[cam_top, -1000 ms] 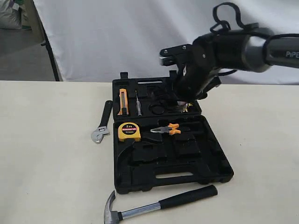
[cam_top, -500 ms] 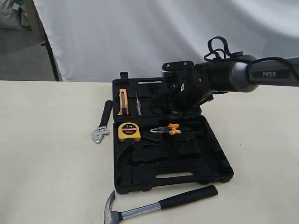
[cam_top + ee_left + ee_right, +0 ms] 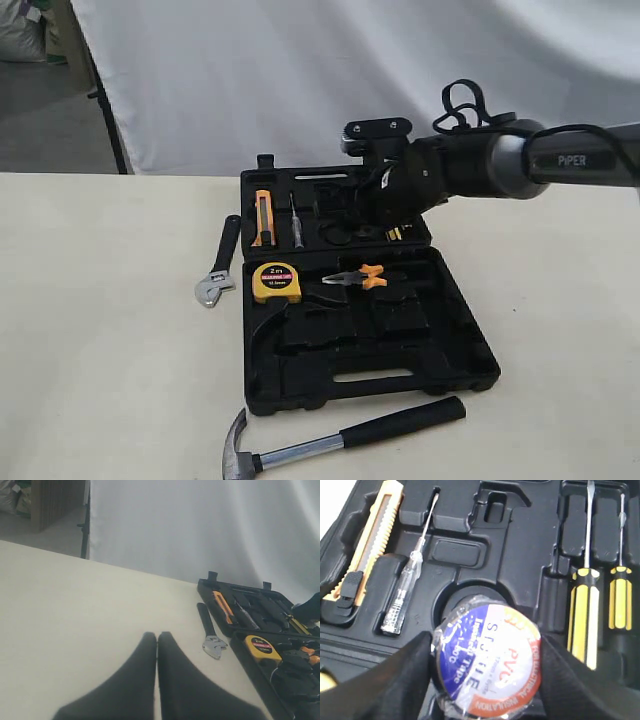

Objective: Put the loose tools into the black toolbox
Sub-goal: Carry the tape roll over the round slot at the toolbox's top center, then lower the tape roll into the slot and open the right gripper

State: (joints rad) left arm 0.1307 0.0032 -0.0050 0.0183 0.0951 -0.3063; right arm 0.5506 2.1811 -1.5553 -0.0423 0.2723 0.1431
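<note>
In the right wrist view a black tape roll (image 3: 487, 660) with a blue, white and red label sits between the fingers of my right gripper (image 3: 487, 672), which is shut on it just above a round recess in the black toolbox (image 3: 470, 555). In the exterior view that gripper (image 3: 375, 225) hangs over the far half of the toolbox (image 3: 480, 370) and hides the roll. The claw hammer (image 3: 340, 440) lies on the table in front of the case. The adjustable wrench (image 3: 218, 265) lies left of it. My left gripper (image 3: 157, 637) is shut and empty above bare table, the wrench (image 3: 210, 635) beyond it.
Inside the case sit a yellow tape measure (image 3: 276, 282), orange-handled pliers (image 3: 357, 277), an orange utility knife (image 3: 263, 217), a test pen (image 3: 407, 587) and two yellow-and-black screwdrivers (image 3: 585, 610). A white backdrop hangs behind the table.
The right arm has dropped lower over the far half of the toolbox, bringing the tape roll down with it. The hammer, the wrench and the case have not moved.
</note>
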